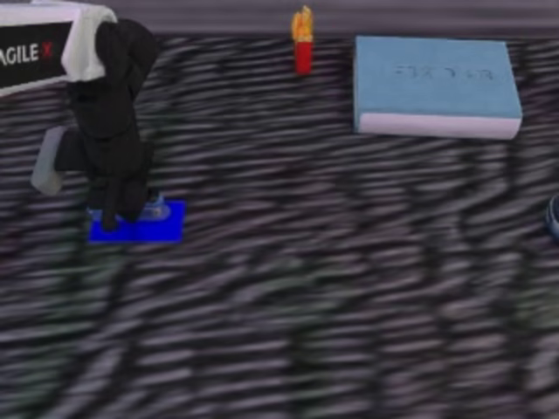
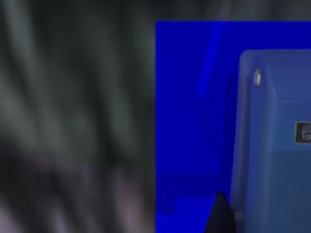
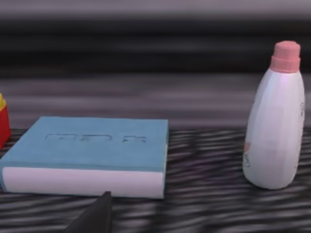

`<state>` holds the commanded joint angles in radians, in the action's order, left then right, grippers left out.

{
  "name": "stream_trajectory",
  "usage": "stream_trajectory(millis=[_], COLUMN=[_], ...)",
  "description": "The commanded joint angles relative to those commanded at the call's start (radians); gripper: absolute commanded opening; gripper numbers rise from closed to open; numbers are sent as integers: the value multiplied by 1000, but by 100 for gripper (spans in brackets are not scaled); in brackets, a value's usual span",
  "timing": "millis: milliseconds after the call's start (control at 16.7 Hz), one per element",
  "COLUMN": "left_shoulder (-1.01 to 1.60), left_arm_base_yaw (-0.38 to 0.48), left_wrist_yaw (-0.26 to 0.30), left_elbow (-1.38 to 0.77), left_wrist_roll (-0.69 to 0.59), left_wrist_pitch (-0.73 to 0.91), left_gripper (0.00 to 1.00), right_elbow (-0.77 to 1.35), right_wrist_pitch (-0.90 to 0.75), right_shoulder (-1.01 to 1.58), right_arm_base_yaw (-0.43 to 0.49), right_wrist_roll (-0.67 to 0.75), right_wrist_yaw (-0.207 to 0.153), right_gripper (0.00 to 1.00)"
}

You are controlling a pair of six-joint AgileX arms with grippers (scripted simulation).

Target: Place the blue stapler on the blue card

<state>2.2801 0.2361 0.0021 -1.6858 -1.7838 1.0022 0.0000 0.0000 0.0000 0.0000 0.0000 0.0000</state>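
Note:
The blue card (image 1: 166, 229) lies flat at the table's left, partly under my left arm. The blue stapler (image 1: 157, 208) rests along the card's back part, reaching to its left edge, and is mostly hidden by the arm. My left gripper (image 1: 118, 214) is down over it. In the left wrist view the stapler (image 2: 272, 155) fills the side over the card (image 2: 194, 121), and one dark fingertip (image 2: 221, 213) presses its flank; the other finger is hidden. My right arm is outside the top view. One of its fingers (image 3: 97, 213) shows, with nothing held.
A thick light-blue book (image 1: 437, 83) (image 3: 92, 145) lies at the back right. A red-and-orange upright object (image 1: 302, 44) stands at the back centre. A white bottle with a pink cap (image 3: 274, 126) stands beside the book. A bluish rim (image 1: 554, 218) shows at the right edge.

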Motion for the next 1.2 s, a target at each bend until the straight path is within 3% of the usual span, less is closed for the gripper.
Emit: stream_trajectory(millis=[180,960,1200], left_shoulder=[0,0,0], left_arm_base_yaw=[0,0,0], left_wrist_yaw=[0,0,0], left_elbow=[0,0,0], left_wrist_roll=[0,0,0], left_wrist_pitch=[0,0,0], left_gripper=[0,98,100], right_elbow=[0,0,0], right_wrist_pitch=[0,0,0], right_shoulder=[0,0,0], right_arm_base_yaw=[0,0,0], right_wrist_roll=[0,0,0], right_wrist_yaw=[0,0,0], right_gripper=[100,100,100])
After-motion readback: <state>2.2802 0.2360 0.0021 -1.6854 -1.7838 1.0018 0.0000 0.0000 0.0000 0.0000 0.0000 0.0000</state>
